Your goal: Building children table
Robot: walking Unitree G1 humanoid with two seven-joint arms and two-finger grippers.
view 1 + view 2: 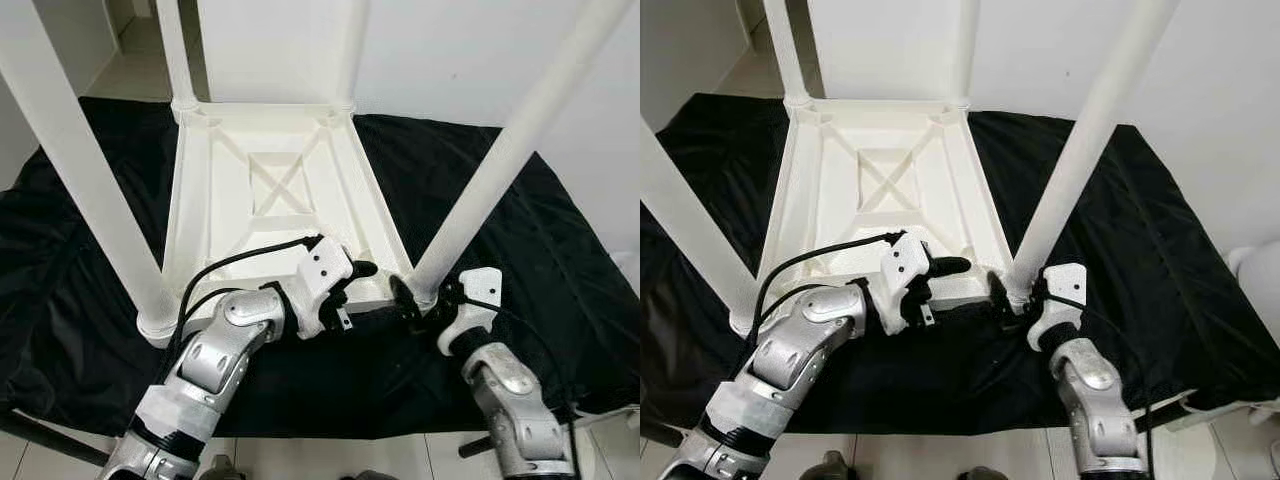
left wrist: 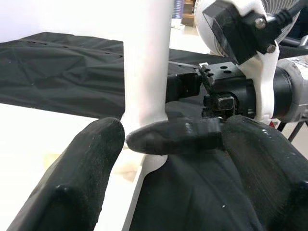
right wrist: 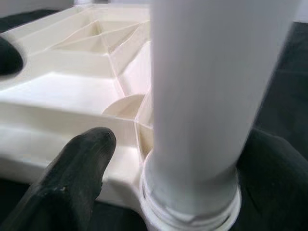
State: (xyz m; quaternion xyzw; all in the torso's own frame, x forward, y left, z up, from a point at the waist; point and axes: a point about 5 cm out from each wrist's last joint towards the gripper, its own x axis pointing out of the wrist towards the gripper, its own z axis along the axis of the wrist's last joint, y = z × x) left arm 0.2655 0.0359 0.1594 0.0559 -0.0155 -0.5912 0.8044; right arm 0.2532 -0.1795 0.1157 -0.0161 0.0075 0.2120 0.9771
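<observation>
Lay upside down on a black cloth (image 1: 560, 250): one white plastic table (image 1: 275, 190), underside up, its ribbed frame crossed by an X brace. Pointed upward from the four corners: four white legs, long axes roughly vertical, splayed outward in the head views. Stood at the table's near edge: two grippers, one to each side of the near right leg (image 1: 500, 160). Right gripper (image 1: 415, 300) set at the base of that leg, where it enters its corner socket; fingers (image 3: 77, 178) parted, one on either side of the leg, closing contact not discernible. Left gripper (image 1: 350, 285) set over the near rim just beside the same corner; fingers (image 2: 82, 178) spread apart, nothing held between them. Seen beyond the cloth: pale floor and white wall.
</observation>
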